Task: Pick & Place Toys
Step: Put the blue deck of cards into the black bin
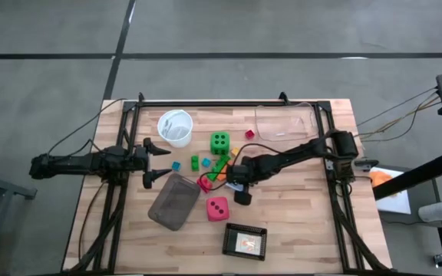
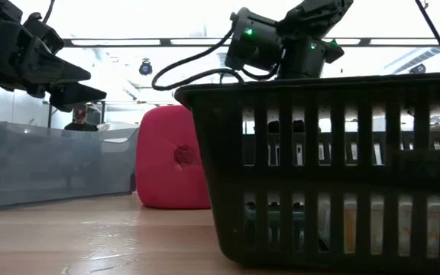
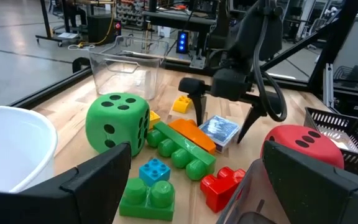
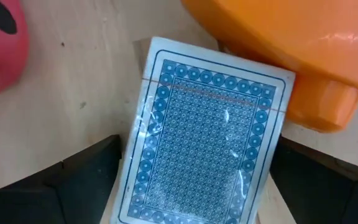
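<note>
Toys lie in the table's middle: a green die (image 1: 219, 142), a pink-red die (image 1: 218, 208), a long green brick (image 3: 179, 152) with an orange brick (image 3: 191, 132) beside it, a red brick (image 3: 219, 185), and small blue (image 3: 153, 169), green (image 3: 146, 198) and yellow (image 3: 181, 104) bricks. My right gripper (image 3: 222, 121) points down, open, one finger on either side of a blue-patterned wrapped card deck (image 4: 207, 137) that lies flat beside the orange brick (image 4: 291, 50). My left gripper (image 1: 156, 165) waits open at the left, off the table top.
A white bowl (image 1: 175, 126) and a clear plastic box (image 1: 285, 121) stand at the back. A flat grey tray (image 1: 173, 201) lies near the left gripper. A black slatted basket (image 1: 245, 241) stands at the front edge.
</note>
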### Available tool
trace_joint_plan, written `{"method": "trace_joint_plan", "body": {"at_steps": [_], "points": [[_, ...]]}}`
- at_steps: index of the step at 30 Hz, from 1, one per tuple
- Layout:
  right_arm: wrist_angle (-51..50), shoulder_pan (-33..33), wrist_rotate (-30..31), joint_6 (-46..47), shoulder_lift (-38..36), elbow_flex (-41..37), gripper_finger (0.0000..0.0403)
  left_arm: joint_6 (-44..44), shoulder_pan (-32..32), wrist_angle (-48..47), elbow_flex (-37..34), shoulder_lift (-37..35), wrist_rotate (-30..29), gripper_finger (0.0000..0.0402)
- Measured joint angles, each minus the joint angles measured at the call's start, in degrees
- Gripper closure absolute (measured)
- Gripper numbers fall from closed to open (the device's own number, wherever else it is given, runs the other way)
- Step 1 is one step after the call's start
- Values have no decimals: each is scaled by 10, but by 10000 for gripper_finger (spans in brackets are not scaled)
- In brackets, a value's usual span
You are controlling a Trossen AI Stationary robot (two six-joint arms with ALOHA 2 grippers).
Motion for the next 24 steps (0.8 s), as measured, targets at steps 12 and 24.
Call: {"method": "trace_joint_plan", "body": {"at_steps": [12, 24], "points": [[-37, 12, 13, -2, -26, -3, 96, 0, 0, 0, 0, 0, 0, 39], [-66, 58, 97, -52, -90, -11, 96, -1, 0, 0, 0, 0, 0, 39]]}}
